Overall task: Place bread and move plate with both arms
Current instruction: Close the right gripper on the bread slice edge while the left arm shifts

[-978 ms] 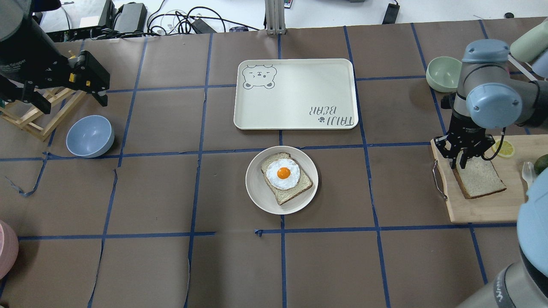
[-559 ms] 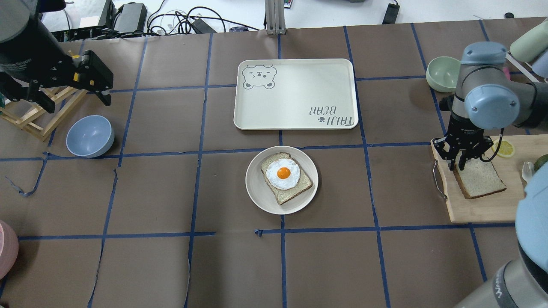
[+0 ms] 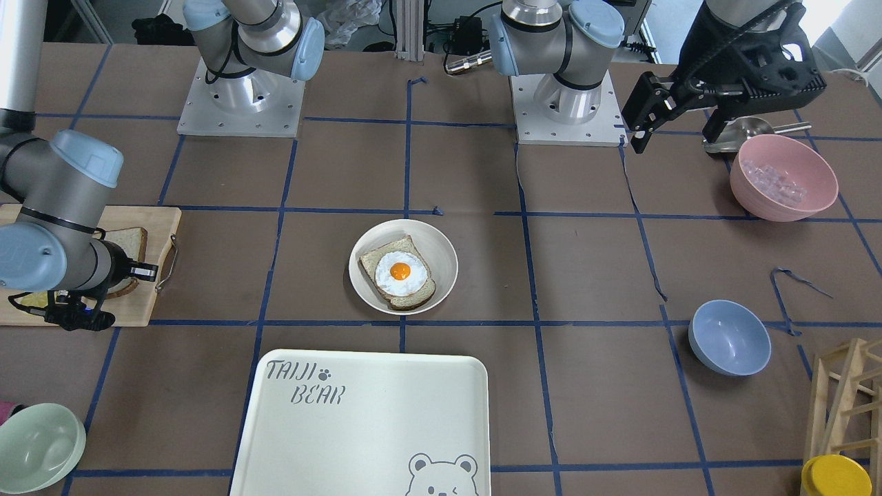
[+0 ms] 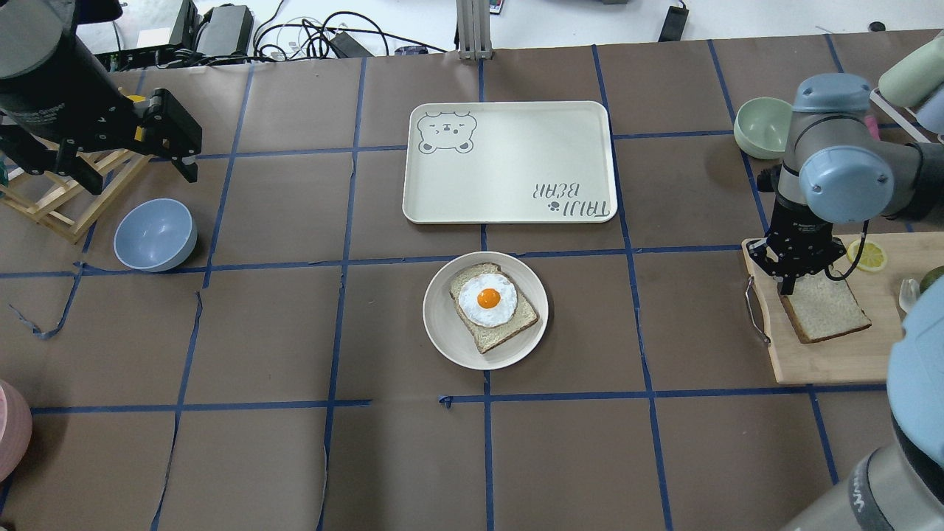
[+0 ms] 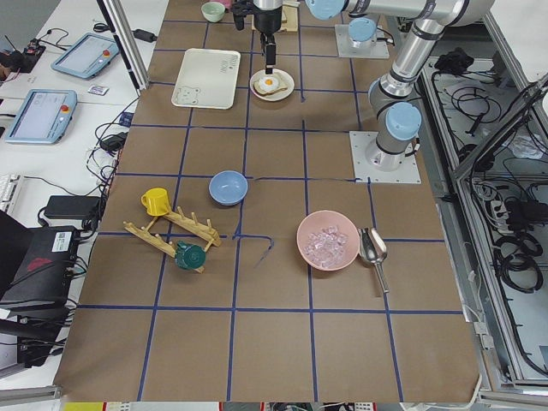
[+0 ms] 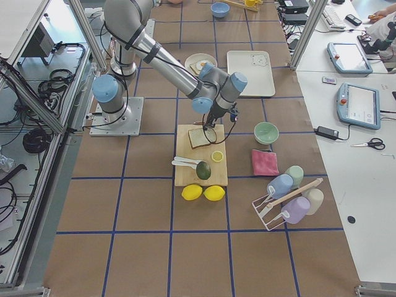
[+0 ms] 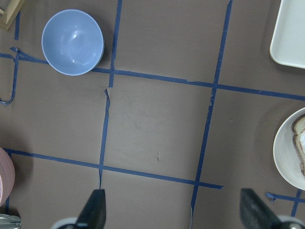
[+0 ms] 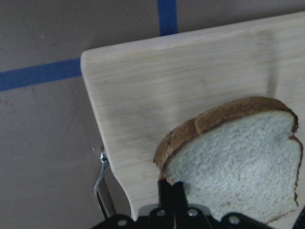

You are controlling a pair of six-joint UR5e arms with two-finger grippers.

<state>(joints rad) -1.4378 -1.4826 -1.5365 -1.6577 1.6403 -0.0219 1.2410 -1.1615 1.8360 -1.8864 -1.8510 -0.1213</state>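
Bear-print tray point(image 4: 509, 162), blue bowl point(image 4: 155, 234), green bowl point(image 4: 763, 127), wooden cutting board point(image 4: 833, 361), lemon slice point(image 4: 867, 256), egg-topped toast point(image 4: 493, 306)

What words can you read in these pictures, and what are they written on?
"TAIJI BEAR": printed on the cream tray, next to a little paw print.
Small white lettering on the left gripper and the right gripper: too small to read.
No other text shows.

Bright, even, diffuse overhead light in fixed views, dim in right wrist view. Soft, faint shadows hugging plate point(image 4: 442, 339) and blue bowl point(image 4: 155, 234) on matte brown table point(image 4: 295, 332). Near-clipped white surface point(image 4: 575, 22) beyond far edge. Sharp focus in fixed views. Slight softness in right wrist close-up, blurred crumb on bread point(image 8: 238, 157). Wide-angle perspective lean at side-view edges
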